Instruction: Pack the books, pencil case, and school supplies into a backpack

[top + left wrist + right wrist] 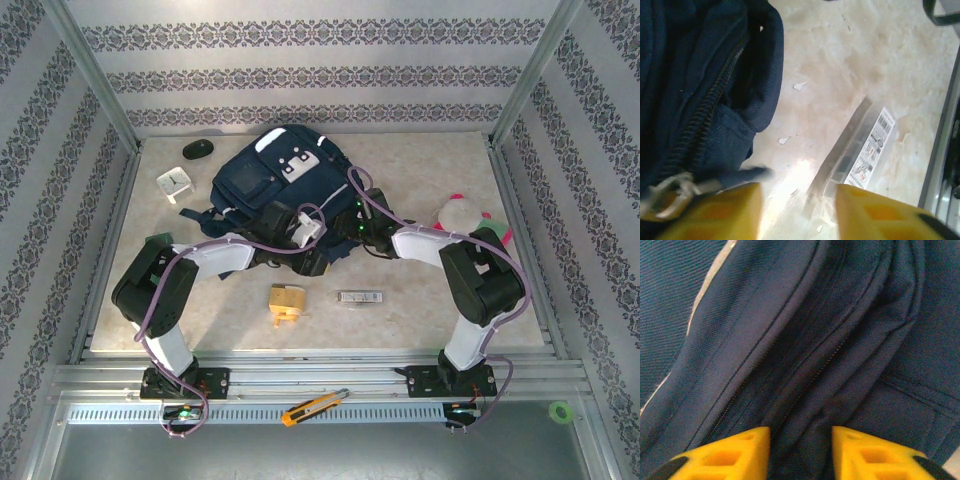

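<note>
Backpack (283,172): navy, lying flat at the far-centre of the table (440,315). Its near-edge end sits under both wrists.
Left gripper (796,200): jaws apart, with table and one end of the clear-cased bar showing below, between them. A corded zip pull (669,194) lies just beside one finger, not held.
Right gripper (800,437): yellow fingers astride a ridge of backpack fabric next to a zip line. Cannot tell whether they pinch it or merely straddle it.
Silver bar (358,297): clear-cased, on open table between backpack and near edge, apart from the fabric. Long axis runs parallel to the near edge.
Tan block (287,302): left of the bar on the same strip of table, with its orange part seemingly at the near-edge end.
Key relation: both supplies lie toward the near edge from the grippers. The block is on the left arm's side. The bar sits near the midline, with little to choose between arms. A pick would mean drawing back off the bag and closing across the bar's short side.
Step, judged: zip work on the bag. No wide mouth shows for loading.
Writing: the bar's label (875,142) carries a barcode and a small print panel, too blurred to read. White patch (300,160) on the backpack front shows no legible words.
</note>
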Robot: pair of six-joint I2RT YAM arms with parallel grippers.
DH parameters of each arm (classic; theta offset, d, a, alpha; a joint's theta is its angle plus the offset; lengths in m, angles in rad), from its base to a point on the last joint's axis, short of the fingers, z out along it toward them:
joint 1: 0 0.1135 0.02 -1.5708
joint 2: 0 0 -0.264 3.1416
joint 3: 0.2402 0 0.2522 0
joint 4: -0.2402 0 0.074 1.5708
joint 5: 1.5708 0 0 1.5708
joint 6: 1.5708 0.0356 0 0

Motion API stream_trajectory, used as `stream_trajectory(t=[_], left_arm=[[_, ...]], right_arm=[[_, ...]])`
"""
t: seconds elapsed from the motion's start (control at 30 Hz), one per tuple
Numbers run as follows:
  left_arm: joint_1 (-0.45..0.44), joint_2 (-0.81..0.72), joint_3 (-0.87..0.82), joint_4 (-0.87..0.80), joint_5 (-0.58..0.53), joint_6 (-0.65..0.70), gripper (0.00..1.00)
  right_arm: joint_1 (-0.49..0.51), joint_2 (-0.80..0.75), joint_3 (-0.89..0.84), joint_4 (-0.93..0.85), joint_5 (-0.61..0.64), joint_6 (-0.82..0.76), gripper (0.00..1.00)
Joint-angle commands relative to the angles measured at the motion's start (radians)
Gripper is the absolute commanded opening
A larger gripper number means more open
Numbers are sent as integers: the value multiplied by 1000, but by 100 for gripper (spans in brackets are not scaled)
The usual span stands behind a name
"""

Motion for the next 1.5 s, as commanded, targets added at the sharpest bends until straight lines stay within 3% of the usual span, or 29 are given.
stream_trajectory(t=[0.0,0.17,0.33,0.43,0.6,0.77,0.8,0.97,1.1,1.47], left_arm=[[47,-91,-16,55,19,8,55],[196,-253,-92,52,83,170,71],[237,-325,-132,-32,127,593,72],[238,-297,-133,-80,85,792,72],[236,-196,-93,-87,-30,944,71],[237,-82,-52,-17,-30,1000,71],[236,-62,-45,-2,-27,998,68],[230,4,12,-55,7,1053,26],[227,-35,-18,-62,20,1043,0],[224,-47,-16,-60,22,1014,0]], right_arm=[[-5,-97,-17,3,-71,-60,47],[-27,-265,-55,-64,-145,-172,50],[-20,-391,-83,-168,-207,-270,50],[2,-441,-110,-206,-232,-285,50],[68,-476,-166,-191,-241,-220,50],[99,-452,-203,-142,-250,-141,49],[100,-448,-206,-134,-252,-127,49],[107,-418,-162,-234,-225,-35,43],[127,-378,-94,-319,-219,-12,43],[221,-146,141,-410,-135,65,46]])
